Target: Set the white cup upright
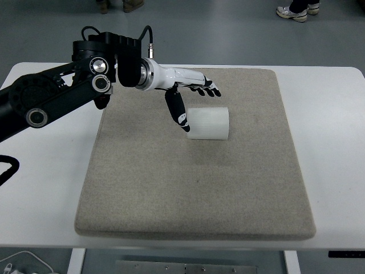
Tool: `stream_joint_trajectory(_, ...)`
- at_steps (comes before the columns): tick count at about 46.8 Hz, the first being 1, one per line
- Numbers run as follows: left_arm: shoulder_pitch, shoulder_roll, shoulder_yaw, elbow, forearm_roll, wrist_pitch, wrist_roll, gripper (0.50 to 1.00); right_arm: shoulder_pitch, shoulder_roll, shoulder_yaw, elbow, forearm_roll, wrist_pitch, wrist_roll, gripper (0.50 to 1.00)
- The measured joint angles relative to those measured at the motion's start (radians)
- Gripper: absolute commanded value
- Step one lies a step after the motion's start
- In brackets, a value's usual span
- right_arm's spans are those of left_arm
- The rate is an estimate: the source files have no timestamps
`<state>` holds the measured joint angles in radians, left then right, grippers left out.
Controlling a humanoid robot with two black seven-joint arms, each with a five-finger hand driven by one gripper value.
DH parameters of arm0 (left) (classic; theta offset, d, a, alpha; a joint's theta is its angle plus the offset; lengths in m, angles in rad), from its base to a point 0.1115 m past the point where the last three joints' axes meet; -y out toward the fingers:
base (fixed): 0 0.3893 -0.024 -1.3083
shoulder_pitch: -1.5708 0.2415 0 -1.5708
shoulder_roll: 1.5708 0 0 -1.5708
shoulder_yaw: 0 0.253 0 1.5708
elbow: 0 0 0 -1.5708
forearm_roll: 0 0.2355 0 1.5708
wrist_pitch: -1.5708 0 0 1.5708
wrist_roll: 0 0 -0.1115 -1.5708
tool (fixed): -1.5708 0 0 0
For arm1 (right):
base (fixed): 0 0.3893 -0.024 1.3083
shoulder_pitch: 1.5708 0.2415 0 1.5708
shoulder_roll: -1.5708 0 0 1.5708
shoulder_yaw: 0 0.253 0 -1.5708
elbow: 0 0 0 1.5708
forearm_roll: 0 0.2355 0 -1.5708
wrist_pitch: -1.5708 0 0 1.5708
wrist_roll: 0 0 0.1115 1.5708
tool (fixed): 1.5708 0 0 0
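Note:
A white cup (209,123) lies on its side near the middle of a beige mat (194,188), its long axis running left to right. My left hand (194,101) reaches in from the left and hovers at the cup's left end. Its fingers (206,88) are spread flat just behind the cup, and the thumb (177,111) points down at the cup's left rim. The hand holds nothing. Whether the thumb touches the cup I cannot tell. My right arm is out of view.
The mat covers most of the white table (45,171). Shoes of people (293,11) stand on the floor beyond the table's far edge. A white cable (23,260) lies below the table's near left corner.

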<state>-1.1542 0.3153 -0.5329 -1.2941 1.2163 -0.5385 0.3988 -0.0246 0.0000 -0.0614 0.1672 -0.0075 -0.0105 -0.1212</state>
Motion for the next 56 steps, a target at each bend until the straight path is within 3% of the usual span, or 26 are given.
stream_joint_trajectory(25,0.071,-0.206,-0.002,0.139,0.239,0.069,-0.004,0.977,0.0,0.0,0.0,0.0,0.0,0.0,0.0,0.93)
stream_joint_trajectory(34,0.086,-0.22,-0.002,0.166,0.259,0.102,-0.005,0.977,0.0,0.0,0.0,0.0,0.0,0.0,0.0,0.93)
stream_joint_trajectory(56,0.104,-0.248,-0.001,0.193,0.281,0.102,-0.01,0.971,0.0,0.0,0.0,0.0,0.0,0.0,0.0,0.93)
